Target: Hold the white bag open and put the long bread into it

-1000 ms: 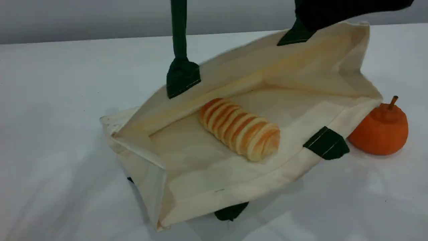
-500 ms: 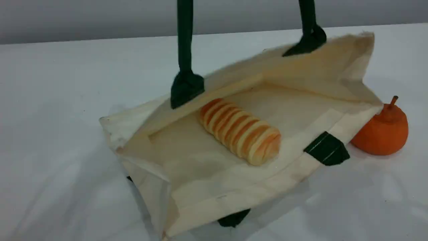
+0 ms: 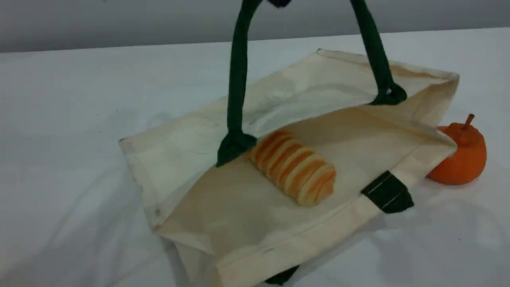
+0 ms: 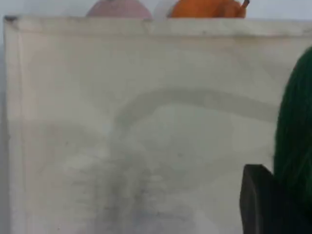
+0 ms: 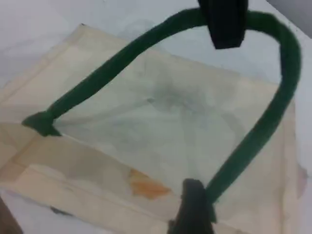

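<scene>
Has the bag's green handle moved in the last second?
Yes. The green handle sank toward the camera, one end now beside the long bread; the orange fruit stayed.

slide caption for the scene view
The long bread lies in the white bag, handle held up, orange fruit beside it.

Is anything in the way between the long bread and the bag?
No, nothing visible. The long bread already lies inside the white bag, on its lower side, while the green handle holds the upper side up.
</scene>
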Motion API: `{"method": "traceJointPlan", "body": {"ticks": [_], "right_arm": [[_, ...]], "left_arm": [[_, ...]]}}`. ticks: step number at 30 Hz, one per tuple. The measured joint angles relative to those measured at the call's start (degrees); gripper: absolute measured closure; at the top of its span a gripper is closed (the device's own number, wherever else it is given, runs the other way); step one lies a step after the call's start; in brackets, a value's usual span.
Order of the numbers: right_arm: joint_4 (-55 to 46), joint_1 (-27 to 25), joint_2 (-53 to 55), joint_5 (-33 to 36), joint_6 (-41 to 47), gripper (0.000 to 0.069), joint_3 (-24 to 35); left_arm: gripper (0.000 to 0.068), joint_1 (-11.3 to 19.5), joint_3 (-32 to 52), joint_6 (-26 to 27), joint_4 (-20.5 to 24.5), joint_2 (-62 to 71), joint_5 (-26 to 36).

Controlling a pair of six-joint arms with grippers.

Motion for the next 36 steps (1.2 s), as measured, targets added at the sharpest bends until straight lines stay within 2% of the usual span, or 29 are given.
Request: {"method": "traceJointPlan", "body": {"ticks": [5, 8, 15, 19, 26, 36], "right_arm": [[-1.3, 0.0, 0.0, 0.6, 0.8, 0.0199, 0.0], [-1.4, 0.0, 0.0, 1.6, 0.8, 0.0199, 0.0], [-5.9, 0.0, -1.2, 1.5, 4.6, 0.0199, 0.0], [-9.2, 0.0, -3.2, 1.6, 7.9, 0.0199, 0.0], [-15.4, 0.0, -6.7, 5.0, 15.1, 0.0199, 0.0], [-21.3, 0.0, -12.1, 8.1, 19.9, 0.0199, 0.0]], "left_arm": [[0.0575, 0.0, 0.0, 0.1, 0.1, 1.4, 0.0], [0.0537, 0.0, 0.0, 0.1, 0.1, 1.4, 0.0], [0.0337, 0.0, 0.1, 0.3, 0.4, 1.4, 0.0], [0.0261, -0.1, 0.1, -0.8, 2.8, 1.4, 0.0], [0.0243, -0.1, 0.1, -6.1, 9.3, 1.2, 0.1], [0.0241, -0.1, 0.1, -8.0, 12.3, -2.0, 0.2]]}}
